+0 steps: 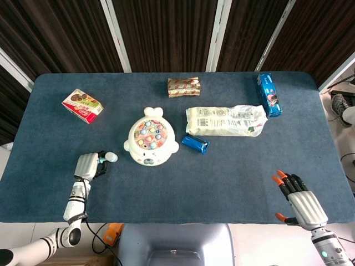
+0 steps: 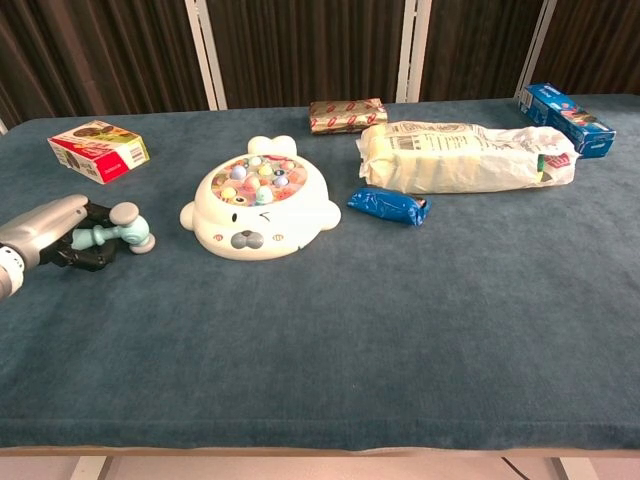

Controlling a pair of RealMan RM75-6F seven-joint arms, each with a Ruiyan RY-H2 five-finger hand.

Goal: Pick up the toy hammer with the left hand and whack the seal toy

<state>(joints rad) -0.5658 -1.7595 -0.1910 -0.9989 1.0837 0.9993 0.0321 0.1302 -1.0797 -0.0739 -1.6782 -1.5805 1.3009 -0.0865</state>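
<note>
1. The toy hammer [image 2: 112, 234] is gripped by its pale green handle in the left hand [image 2: 60, 236], low over the blue table [image 2: 400, 320] near the front-left edge.
2. The hammer's grey head [image 1: 111, 157] is seen protruding from the hand on the side facing the seal toy [image 1: 150, 143], apart from it.
3. The right hand [image 1: 301, 203] is held off the table's front-right corner, fingers spread, with nothing grasped.

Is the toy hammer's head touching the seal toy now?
No. In the chest view the toy hammer, held by the left hand, sits left of the seal toy with bare table between.
</note>
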